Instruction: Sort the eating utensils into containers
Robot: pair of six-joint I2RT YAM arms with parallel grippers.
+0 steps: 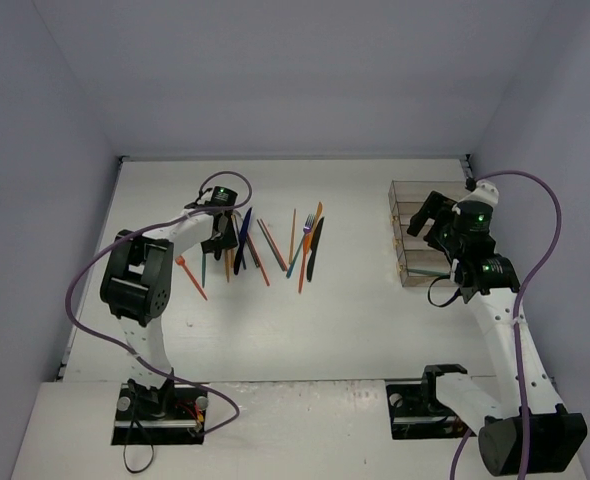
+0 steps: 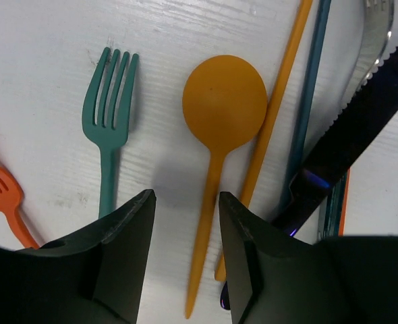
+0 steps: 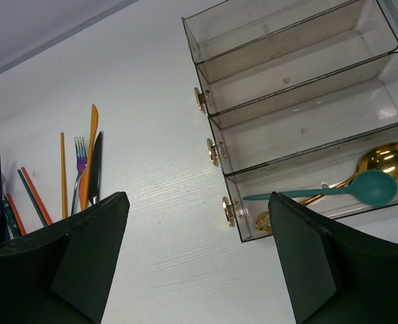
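Note:
Several utensils (image 1: 265, 250) lie spread on the white table left of centre. My left gripper (image 1: 220, 228) hovers low over their left end, open. In the left wrist view its jaws (image 2: 185, 199) straddle the handle of an orange spoon (image 2: 224, 104) without touching it. A teal fork (image 2: 109, 111) lies to the spoon's left, an orange chopstick (image 2: 274, 111) to its right. The containers (image 1: 405, 200) stand at the right. My right gripper (image 1: 433, 222) is above them, open and empty (image 3: 197, 199). A teal spoon (image 3: 369, 187) and a gold spoon (image 3: 388, 158) lie in the nearest bin (image 3: 234, 216).
A red-orange fork (image 2: 3, 196), a teal chopstick (image 2: 311, 101) and a dark serrated knife (image 2: 364, 125) lie close around the left gripper. Three further bins (image 3: 216, 145) show no utensils. Grey walls enclose the table on three sides.

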